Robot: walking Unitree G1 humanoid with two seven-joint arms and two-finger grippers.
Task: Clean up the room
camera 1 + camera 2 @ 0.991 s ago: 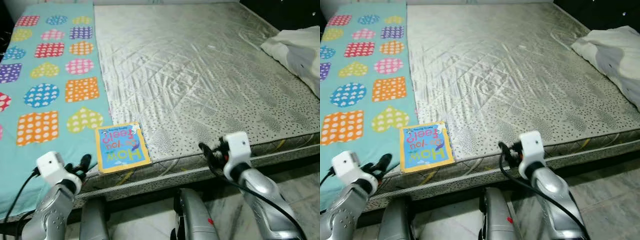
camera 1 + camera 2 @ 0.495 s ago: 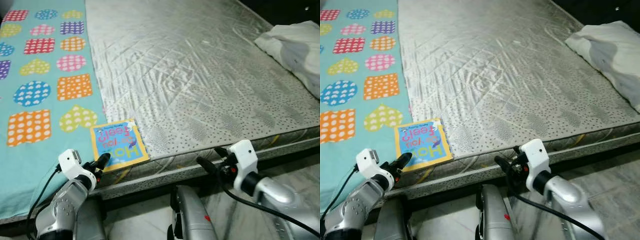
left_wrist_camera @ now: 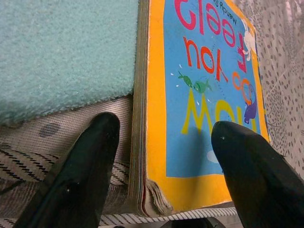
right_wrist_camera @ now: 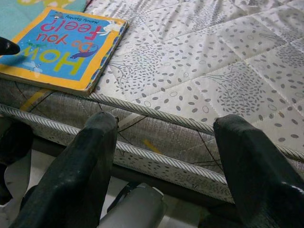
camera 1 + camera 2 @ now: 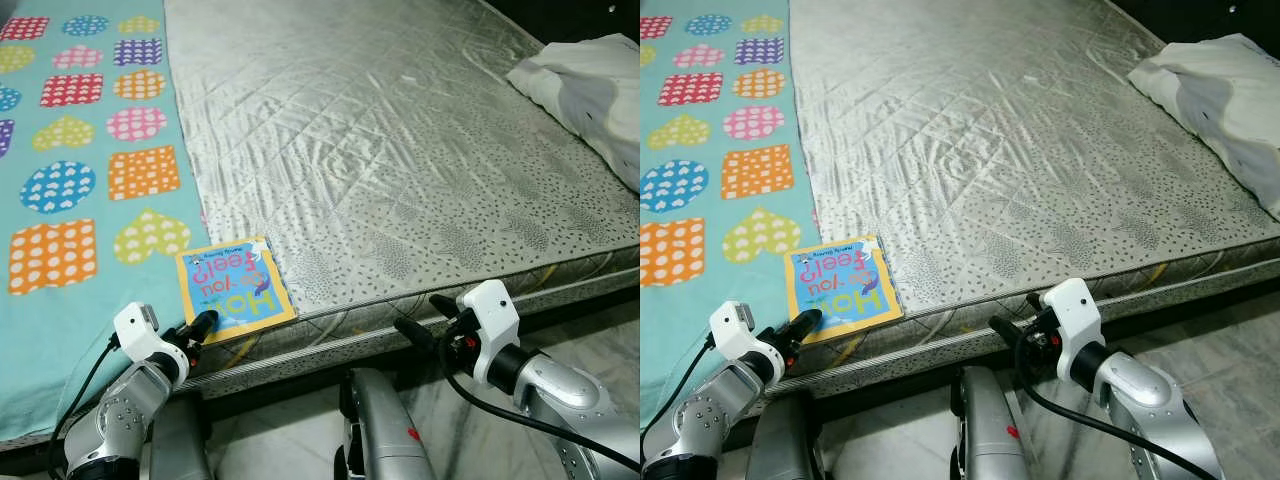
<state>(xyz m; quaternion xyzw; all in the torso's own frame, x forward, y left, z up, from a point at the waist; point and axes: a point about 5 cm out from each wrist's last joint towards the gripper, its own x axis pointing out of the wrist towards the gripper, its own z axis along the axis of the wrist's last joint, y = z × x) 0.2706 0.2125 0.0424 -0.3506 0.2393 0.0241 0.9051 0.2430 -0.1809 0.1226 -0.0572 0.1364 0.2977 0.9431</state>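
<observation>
Left wrist view: children's board book lying flat at near mattress edge, beside teal patterned blanket, not yet lifted. Left gripper spread apart, one finger off the spine side, the other over the cover; no grip made. Right gripper parted, idle just in front of mattress edge, well apart from book. White pillow at far corner. Judged: pick-up approach nearly complete; grasp, removal and stowing outstanding.
</observation>
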